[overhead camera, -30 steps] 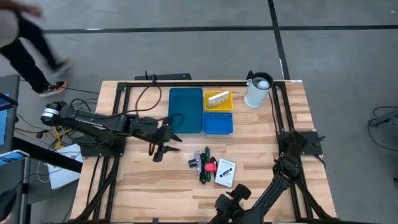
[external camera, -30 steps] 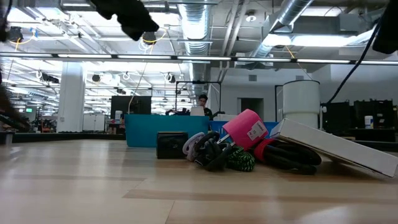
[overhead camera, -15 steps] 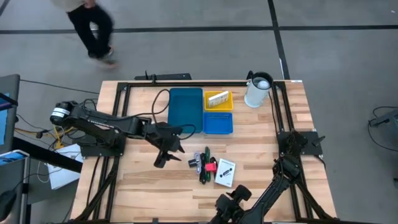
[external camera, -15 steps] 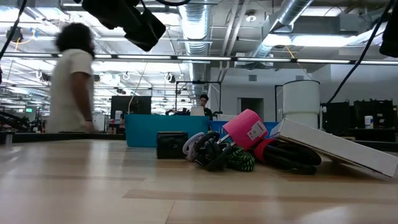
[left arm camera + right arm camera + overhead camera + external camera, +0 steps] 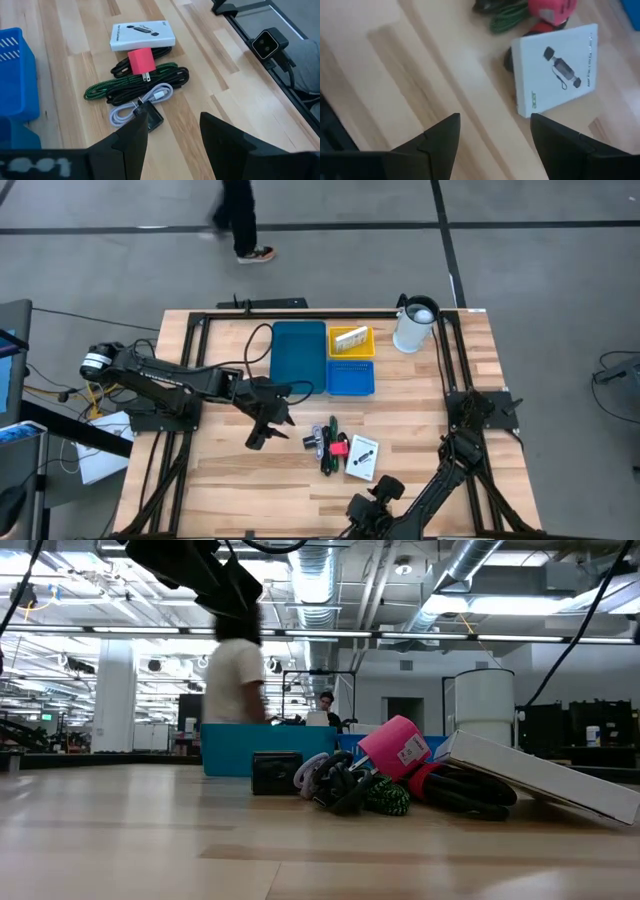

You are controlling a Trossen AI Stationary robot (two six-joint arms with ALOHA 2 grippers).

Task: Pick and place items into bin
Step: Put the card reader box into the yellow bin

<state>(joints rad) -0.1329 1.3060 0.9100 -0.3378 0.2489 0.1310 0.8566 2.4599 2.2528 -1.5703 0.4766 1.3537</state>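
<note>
The left claw (image 5: 258, 438) hangs above the bare wood of the counter (image 5: 220, 470), just left of the pile of items, its fingers (image 5: 127, 145) spread and holding nothing. The pile sits near the middle of the counter: a white printed box (image 5: 362, 456), a red plug (image 5: 142, 61) lying on coiled black and green cables (image 5: 145, 84), a white cable (image 5: 135, 102) and a small black piece (image 5: 152, 118) (all touching or overlapping). The bin stands apart, farther back: a long teal tray (image 5: 299, 356), a yellow tray (image 5: 351, 340) holding a white bar, and a blue tray (image 5: 351, 377). A white jug (image 5: 415, 326) stands beside it. The right claw (image 5: 365, 508) waits at the counter's near edge, fingers (image 5: 437, 140) spread, in front of the white box. A person (image 5: 240, 218) walks beyond the counter.
</note>
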